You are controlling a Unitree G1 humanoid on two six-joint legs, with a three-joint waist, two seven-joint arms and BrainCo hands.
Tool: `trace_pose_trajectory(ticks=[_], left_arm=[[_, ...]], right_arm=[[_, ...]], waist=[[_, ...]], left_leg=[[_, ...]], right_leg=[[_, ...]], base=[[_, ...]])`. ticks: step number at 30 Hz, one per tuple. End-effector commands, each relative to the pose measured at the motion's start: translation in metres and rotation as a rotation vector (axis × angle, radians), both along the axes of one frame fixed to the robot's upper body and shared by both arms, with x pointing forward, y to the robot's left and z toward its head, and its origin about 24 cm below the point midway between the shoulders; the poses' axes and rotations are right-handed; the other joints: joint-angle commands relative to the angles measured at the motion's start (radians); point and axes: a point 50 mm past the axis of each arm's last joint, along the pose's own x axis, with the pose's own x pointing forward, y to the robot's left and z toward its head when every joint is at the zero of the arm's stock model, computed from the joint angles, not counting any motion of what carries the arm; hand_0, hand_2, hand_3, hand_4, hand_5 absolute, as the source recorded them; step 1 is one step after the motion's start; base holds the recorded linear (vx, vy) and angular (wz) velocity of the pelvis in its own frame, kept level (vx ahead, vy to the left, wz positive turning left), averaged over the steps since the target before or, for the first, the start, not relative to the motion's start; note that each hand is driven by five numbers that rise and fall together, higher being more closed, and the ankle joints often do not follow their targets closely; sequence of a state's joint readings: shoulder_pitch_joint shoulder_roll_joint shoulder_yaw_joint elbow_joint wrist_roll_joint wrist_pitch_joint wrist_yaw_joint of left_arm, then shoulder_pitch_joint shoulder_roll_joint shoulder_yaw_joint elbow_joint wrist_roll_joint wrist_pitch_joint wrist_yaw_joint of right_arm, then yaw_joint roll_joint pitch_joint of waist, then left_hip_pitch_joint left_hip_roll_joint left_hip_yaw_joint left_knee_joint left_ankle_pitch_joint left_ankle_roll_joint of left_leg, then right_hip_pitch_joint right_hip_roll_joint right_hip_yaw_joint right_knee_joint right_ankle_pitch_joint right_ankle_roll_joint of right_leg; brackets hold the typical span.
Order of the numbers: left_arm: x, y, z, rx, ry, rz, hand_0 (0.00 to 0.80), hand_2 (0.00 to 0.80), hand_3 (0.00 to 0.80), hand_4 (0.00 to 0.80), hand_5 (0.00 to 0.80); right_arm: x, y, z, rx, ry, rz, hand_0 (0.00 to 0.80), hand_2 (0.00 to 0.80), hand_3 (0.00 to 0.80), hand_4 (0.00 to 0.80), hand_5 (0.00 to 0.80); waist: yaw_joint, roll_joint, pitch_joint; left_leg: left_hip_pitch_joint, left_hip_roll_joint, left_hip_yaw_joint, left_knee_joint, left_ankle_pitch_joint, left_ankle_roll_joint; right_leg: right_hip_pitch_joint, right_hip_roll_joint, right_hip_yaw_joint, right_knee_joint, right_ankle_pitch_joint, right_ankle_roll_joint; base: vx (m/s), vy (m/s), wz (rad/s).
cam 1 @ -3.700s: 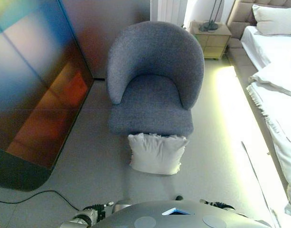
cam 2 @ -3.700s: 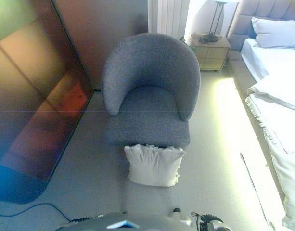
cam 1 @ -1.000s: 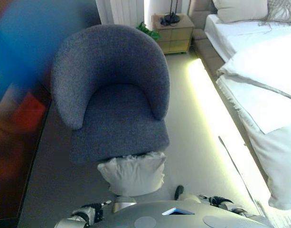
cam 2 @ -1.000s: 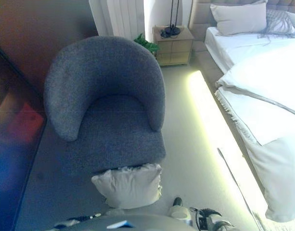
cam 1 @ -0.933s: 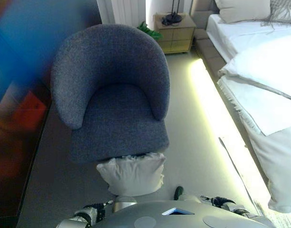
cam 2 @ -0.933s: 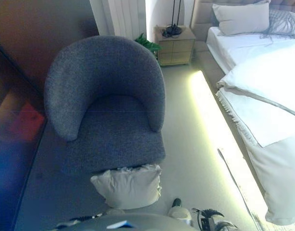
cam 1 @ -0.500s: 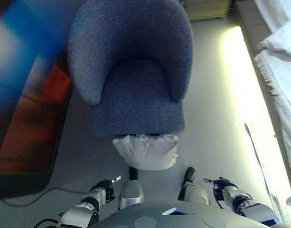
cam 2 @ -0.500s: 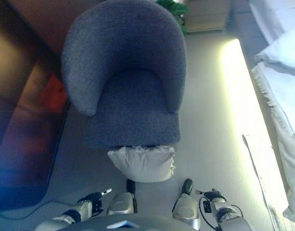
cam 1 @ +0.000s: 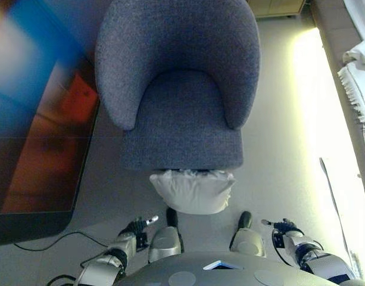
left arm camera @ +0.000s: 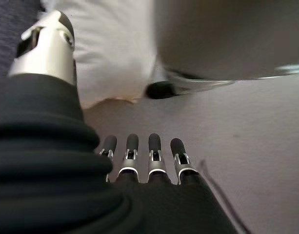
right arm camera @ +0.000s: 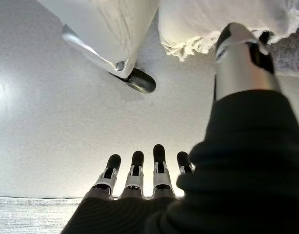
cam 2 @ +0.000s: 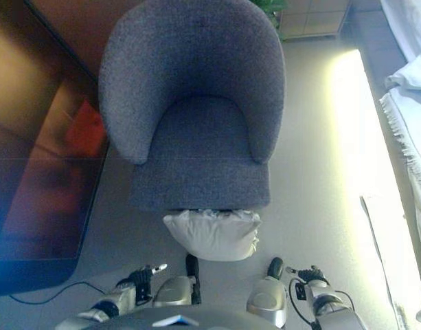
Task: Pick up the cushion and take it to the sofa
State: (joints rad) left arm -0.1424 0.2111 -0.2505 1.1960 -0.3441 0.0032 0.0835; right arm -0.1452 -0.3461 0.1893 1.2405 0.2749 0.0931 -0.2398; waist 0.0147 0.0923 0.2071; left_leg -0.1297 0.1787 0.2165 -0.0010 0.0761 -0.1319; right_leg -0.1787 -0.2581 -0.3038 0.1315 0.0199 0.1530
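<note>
A white cushion [cam 1: 193, 190] stands on the grey floor, leaning against the front of a grey-blue armchair [cam 1: 180, 89] with a round back. It also shows in the right eye view [cam 2: 211, 233], in the left wrist view [left arm camera: 110, 48] and in the right wrist view [right arm camera: 208, 19]. My left hand [cam 1: 136, 227] hangs low at the cushion's left with fingers straight, empty. My right hand [cam 1: 281, 227] hangs low at the cushion's right, fingers straight, empty. Neither hand touches the cushion.
A dark glossy panel [cam 1: 33, 119] lies along the left. A bed with a white fringed cover [cam 1: 361, 77] runs along the right, with a bright strip of floor [cam 1: 316, 119] beside it. A bedside cabinet [cam 2: 320, 20] stands at the far end.
The camera has tilted down and come closer: the chair looks bigger and nearer. Both hands now show beside the cushion.
</note>
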Motion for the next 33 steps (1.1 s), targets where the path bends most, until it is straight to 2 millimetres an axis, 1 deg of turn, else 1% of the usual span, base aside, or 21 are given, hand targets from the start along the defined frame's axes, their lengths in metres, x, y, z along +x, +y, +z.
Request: trace_pose_trajectory(ticks=[1,3,6,7,8,9,11,13,16,20,22,25,27,31,33], left_arm=[[0.045,0.019,0.026,0.122,-0.163,-0.015,0.000,0.000,0.000,0.000,0.000],[0.073,0.017,0.044,0.151,-0.282,-0.025,0.000,0.000,0.000,0.000,0.000],[0.111,0.014,0.072,0.194,-0.423,0.015,0.000,0.000,0.000,0.000,0.000],[0.120,0.013,0.080,0.202,-0.449,0.032,0.000,0.000,0.000,0.000,0.000],[0.128,0.011,0.086,0.174,-0.481,0.059,0.000,0.000,0.000,0.000,0.000],[0.133,0.014,0.092,0.184,-0.506,0.063,0.000,0.000,0.000,0.000,0.000],[0.141,0.013,0.099,0.195,-0.540,0.079,0.000,0.000,0.000,0.000,0.000],[0.150,0.009,0.108,0.200,-0.588,0.088,0.000,0.000,0.000,0.000,0.000],[0.166,-0.002,0.125,0.195,-0.661,0.099,0.000,0.000,0.000,0.000,0.000],[0.185,-0.006,0.152,0.190,-0.756,0.102,0.000,0.000,0.000,0.000,0.000],[0.193,-0.005,0.165,0.183,-0.802,0.102,0.000,0.000,0.000,0.000,0.000],[0.204,-0.005,0.186,0.173,-0.890,0.104,0.000,0.000,0.000,0.000,0.000],[0.209,-0.006,0.198,0.165,-0.937,0.111,0.000,0.000,0.000,0.000,0.000],[0.221,-0.004,0.229,0.171,-1.062,0.093,0.000,0.000,0.000,0.000,0.000],[0.225,-0.004,0.241,0.177,-1.102,0.082,0.000,0.000,0.000,0.000,0.000]], right_arm=[[0.051,0.018,0.017,0.031,-0.222,-0.021,0.000,0.000,0.000,0.000,0.000],[0.078,0.025,0.031,0.026,-0.326,0.010,0.000,0.000,0.000,0.000,0.000],[0.121,0.033,0.060,-0.002,-0.469,0.044,0.000,0.000,0.000,0.000,0.000],[0.132,0.035,0.068,-0.012,-0.497,0.053,0.000,0.000,0.000,0.000,0.000],[0.143,0.036,0.078,-0.027,-0.526,0.062,0.000,0.000,0.000,0.000,0.000],[0.152,0.036,0.086,-0.043,-0.553,0.072,0.000,0.000,0.000,0.000,0.000],[0.165,0.035,0.101,-0.072,-0.613,0.077,0.000,0.000,0.000,0.000,0.000],[0.176,0.033,0.114,-0.094,-0.662,0.082,0.000,0.000,0.000,0.000,0.000],[0.191,0.031,0.135,-0.127,-0.741,0.091,0.000,0.000,0.000,0.000,0.000],[0.210,0.024,0.169,-0.186,-0.832,0.114,0.000,0.000,0.000,0.000,0.000],[0.218,0.022,0.185,-0.211,-0.868,0.132,0.000,0.000,0.000,0.000,0.000],[0.229,0.023,0.209,-0.247,-0.940,0.157,0.000,0.000,0.000,0.000,0.000],[0.234,0.024,0.219,-0.264,-0.972,0.175,0.000,0.000,0.000,0.000,0.000],[0.245,0.027,0.249,-0.304,-1.047,0.217,0.000,0.000,0.000,0.000,0.000],[0.250,0.028,0.262,-0.324,-1.073,0.240,0.000,0.000,0.000,0.000,0.000]], waist=[[0.001,-0.062,0.128],[0.004,-0.069,0.171],[0.002,-0.075,0.231],[-0.001,-0.078,0.245],[-0.004,-0.080,0.264],[-0.006,-0.086,0.273],[-0.007,-0.087,0.300],[-0.008,-0.090,0.313],[-0.009,-0.087,0.313],[-0.012,-0.076,0.313],[-0.014,-0.070,0.313],[-0.019,-0.062,0.313],[-0.020,-0.058,0.313],[-0.025,-0.047,0.313],[-0.028,-0.042,0.313]], left_leg=[[-0.063,0.113,-0.028,0.121,-0.057,-0.025],[-0.134,0.103,-0.044,0.154,-0.066,-0.021],[-0.250,0.089,-0.072,0.205,-0.067,-0.019],[-0.284,0.085,-0.080,0.221,-0.068,-0.017],[-0.314,0.081,-0.083,0.238,-0.070,-0.016],[-0.346,0.076,-0.088,0.248,-0.070,-0.013],[-0.394,0.063,-0.098,0.272,-0.070,-0.009],[-0.445,0.056,-0.109,0.286,-0.066,-0.007],[-0.542,0.048,-0.125,0.315,-0.066,-0.004],[-0.662,0.037,-0.135,0.358,-0.065,0.002],[-0.705,0.035,-0.134,0.373,-0.064,0.005],[-0.791,0.034,-0.144,0.418,-0.070,0.009],[-0.839,0.034,-0.153,0.451,-0.074,0.012],[-0.956,0.043,-0.165,0.513,-0.083,0.018],[-1.002,0.047,-0.165,0.537,-0.089,0.019]], right_leg=[[-0.045,-0.094,0.057,-0.013,0.037,0.045],[-0.106,-0.108,0.066,-0.006,0.055,0.056],[-0.213,-0.102,0.087,0.040,0.053,0.049],[-0.243,-0.103,0.094,0.050,0.054,0.049],[-0.269,-0.105,0.100,0.057,0.056,0.048],[-0.299,-0.107,0.103,0.061,0.058,0.044],[-0.346,-0.113,0.109,0.078,0.063,0.045],[-0.394,-0.115,0.116,0.091,0.067,0.046],[-0.492,-0.116,0.123,0.115,0.071,0.045],[-0.615,-0.124,0.131,0.156,0.077,0.042],[-0.660,-0.126,0.135,0.170,0.080,0.040],[-0.753,-0.131,0.158,0.213,0.082,0.034],[-0.802,-0.134,0.171,0.247,0.080,0.031],[-0.924,-0.131,0.207,0.321,0.069,0.021],[-0.974,-0.129,0.222,0.351,0.064,0.017]], base=[[-0.144,0.020,-0.03],[-0.158,0.030,-0.01],[-0.168,0.044,0.13],[-0.147,0.036,0.18],[-0.145,0.028,0.14],[-0.138,0.034,0.06],[-0.115,0.012,0.06],[-0.078,-0.007,0.08],[-0.054,-0.019,0.06],[-0.042,0.009,0.11],[-0.027,0.038,0.10],[-0.013,0.048,0.03],[-0.012,0.041,0.07],[-0.009,0.037,0.08],[-0.017,0.041,0.12]])
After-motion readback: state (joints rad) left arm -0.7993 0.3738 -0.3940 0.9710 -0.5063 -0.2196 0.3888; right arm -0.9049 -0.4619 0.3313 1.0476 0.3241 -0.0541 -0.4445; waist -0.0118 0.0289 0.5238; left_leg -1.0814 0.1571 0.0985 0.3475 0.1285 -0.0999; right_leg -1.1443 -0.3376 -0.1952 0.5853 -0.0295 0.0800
